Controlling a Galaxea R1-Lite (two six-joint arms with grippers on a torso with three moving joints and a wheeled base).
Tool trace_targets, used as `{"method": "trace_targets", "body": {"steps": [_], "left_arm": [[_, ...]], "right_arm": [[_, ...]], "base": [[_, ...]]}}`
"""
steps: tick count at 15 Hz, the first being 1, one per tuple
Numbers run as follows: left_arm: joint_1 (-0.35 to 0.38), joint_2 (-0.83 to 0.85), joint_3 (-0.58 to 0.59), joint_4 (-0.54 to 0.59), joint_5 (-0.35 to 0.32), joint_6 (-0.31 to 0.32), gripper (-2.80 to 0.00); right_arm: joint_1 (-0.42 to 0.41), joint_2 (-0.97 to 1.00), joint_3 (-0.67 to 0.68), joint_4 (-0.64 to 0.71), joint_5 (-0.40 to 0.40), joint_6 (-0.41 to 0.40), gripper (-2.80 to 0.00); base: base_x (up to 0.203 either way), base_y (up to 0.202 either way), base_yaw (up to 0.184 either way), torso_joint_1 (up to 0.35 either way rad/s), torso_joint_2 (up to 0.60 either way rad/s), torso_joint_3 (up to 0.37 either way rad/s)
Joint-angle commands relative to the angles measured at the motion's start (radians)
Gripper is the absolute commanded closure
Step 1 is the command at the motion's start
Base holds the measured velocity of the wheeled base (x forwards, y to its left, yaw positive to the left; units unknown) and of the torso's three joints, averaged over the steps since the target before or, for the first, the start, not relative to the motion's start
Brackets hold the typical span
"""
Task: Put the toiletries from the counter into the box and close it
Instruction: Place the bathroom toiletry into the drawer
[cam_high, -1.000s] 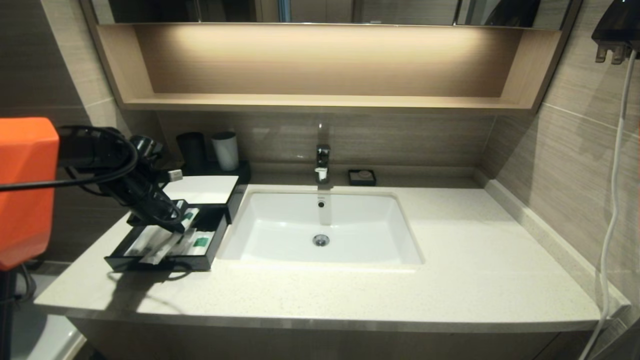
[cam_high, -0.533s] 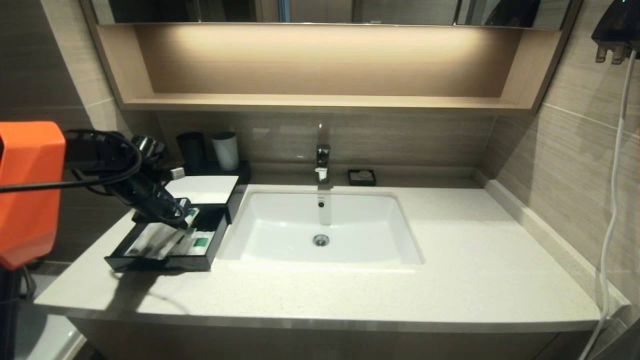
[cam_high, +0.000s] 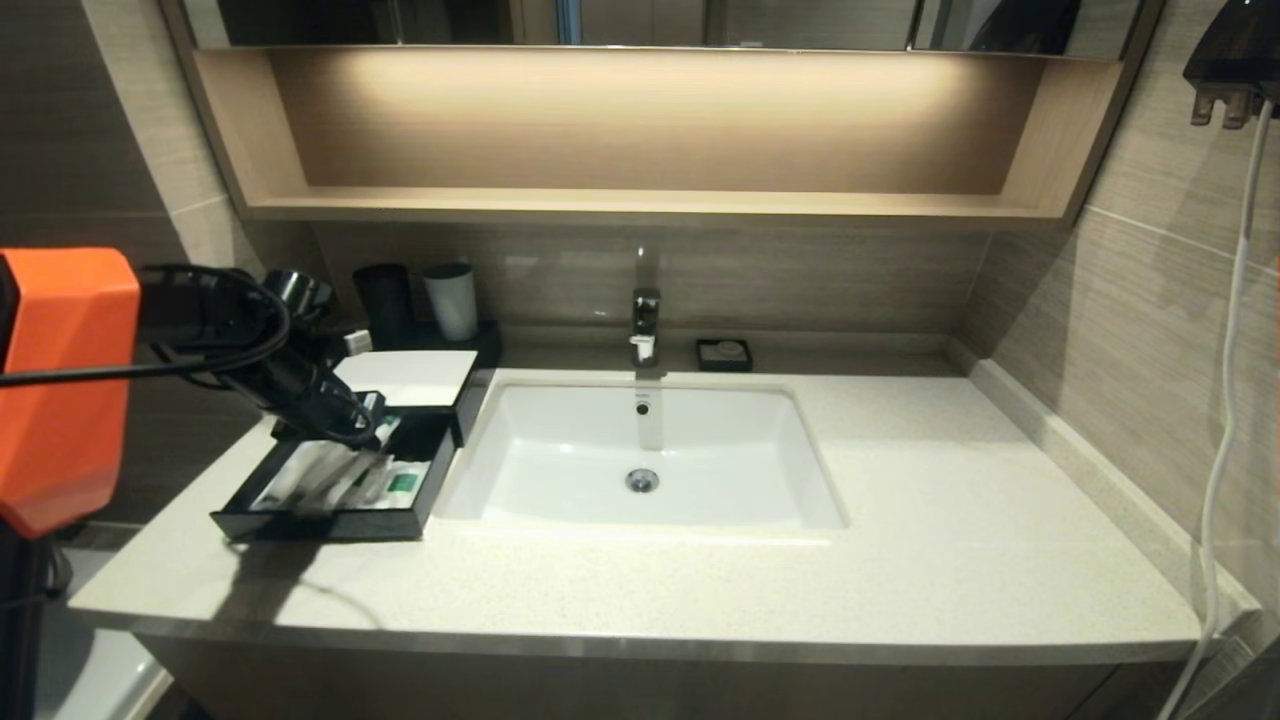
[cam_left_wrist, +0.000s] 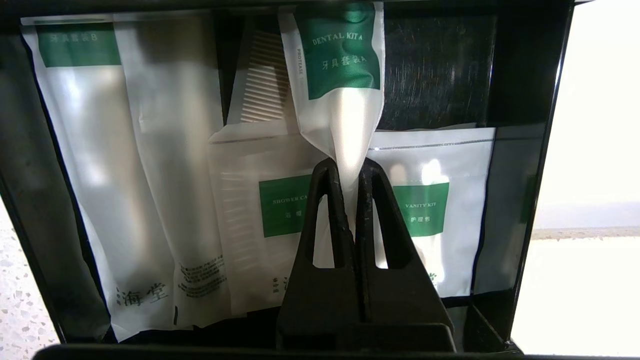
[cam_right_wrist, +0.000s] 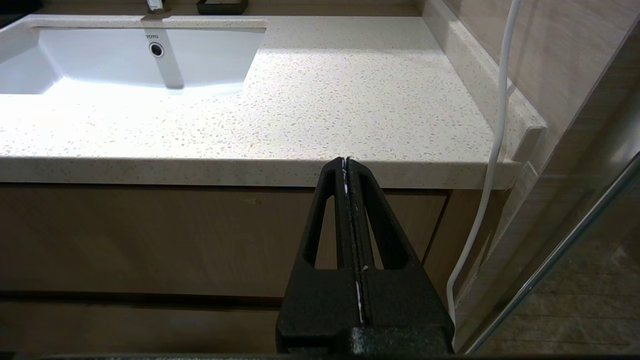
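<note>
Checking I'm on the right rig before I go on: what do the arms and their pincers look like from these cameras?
The left arm has a blocky bright-orange shell with black links beyond it and black cables looped alongside. Its pincer, the left pincer, is matte black: two tapered fingers with long triangular cut-outs on a black block. The right pincer is the same black design. No markings show on either.

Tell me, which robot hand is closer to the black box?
The left gripper is closer: it is over the black box, pinching a packet. The right gripper waits higher than the counter's front edge.
</note>
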Motion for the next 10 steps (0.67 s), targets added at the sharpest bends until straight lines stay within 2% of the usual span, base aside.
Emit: {"method": "trace_targets", "body": {"steps": [1,10], "left_arm": [[0.000,0.003,0.000,0.003,-0.001,0.000,0.00],[-0.001,0.022,0.000,-0.015,-0.002,-0.019,0.00]], "right_arm": [[0.000,0.000,0.000,0.000,0.000,0.000,0.00],[0.000,0.000,0.000,0.000,0.000,0.000,0.00]], "base": [[0.000,0.000,0.000,0.000,0.00,0.000],[0.000,0.000,0.000,0.000,0.00,0.000]]}}
